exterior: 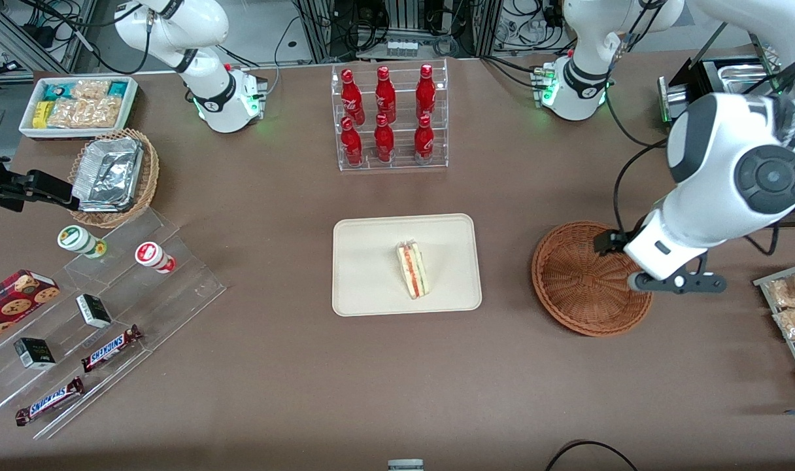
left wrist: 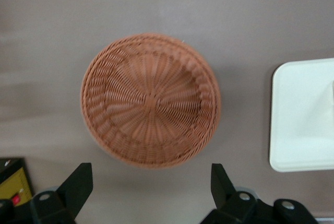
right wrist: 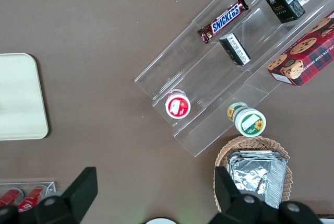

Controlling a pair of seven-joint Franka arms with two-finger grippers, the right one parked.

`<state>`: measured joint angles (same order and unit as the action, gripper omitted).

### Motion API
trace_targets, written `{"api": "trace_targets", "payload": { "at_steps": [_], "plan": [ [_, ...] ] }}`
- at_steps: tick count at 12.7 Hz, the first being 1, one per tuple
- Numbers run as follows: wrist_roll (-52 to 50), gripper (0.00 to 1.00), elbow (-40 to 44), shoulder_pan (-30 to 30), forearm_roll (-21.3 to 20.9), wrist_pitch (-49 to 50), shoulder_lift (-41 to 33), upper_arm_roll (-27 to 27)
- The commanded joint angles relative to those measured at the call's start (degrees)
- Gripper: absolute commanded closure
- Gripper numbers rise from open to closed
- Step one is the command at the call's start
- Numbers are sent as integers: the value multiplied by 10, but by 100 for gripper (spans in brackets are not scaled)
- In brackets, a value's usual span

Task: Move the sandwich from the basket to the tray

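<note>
On the flat rectangular cream-beige plastic tray (exterior: 407, 265) with rounded corners and a low rim, at the middle of the brown table (exterior: 397, 366), lies the small triangular sandwich (exterior: 413, 268) of pale bread, its red, orange and green filling layers showing along the cut edge. It sits near the tray's centre, apart from every rim. Beside the tray, toward the working arm's end of the table, stands the round reddish-brown woven wicker basket (exterior: 584, 281), well apart from the tray and holding nothing. The left arm's black two-finger gripper (left wrist: 151, 190) hangs above the basket with its fingers (left wrist: 78, 185) spread wide and nothing between them. Farther from the front camera than the tray stands a clear acrylic rack (exterior: 392, 118) with six red bottles (exterior: 384, 95) in two rows.
</note>
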<state>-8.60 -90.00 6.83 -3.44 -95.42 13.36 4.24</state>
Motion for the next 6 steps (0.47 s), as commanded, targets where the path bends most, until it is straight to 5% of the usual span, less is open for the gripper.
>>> {"api": "trace_targets", "payload": {
  "at_steps": [1, 6],
  "plan": [
    [6, 0, -27, -29, 0, 26, -46, 9],
    [50, 0, -28, -130, 13, 92, -101, 82]
  ]
}}
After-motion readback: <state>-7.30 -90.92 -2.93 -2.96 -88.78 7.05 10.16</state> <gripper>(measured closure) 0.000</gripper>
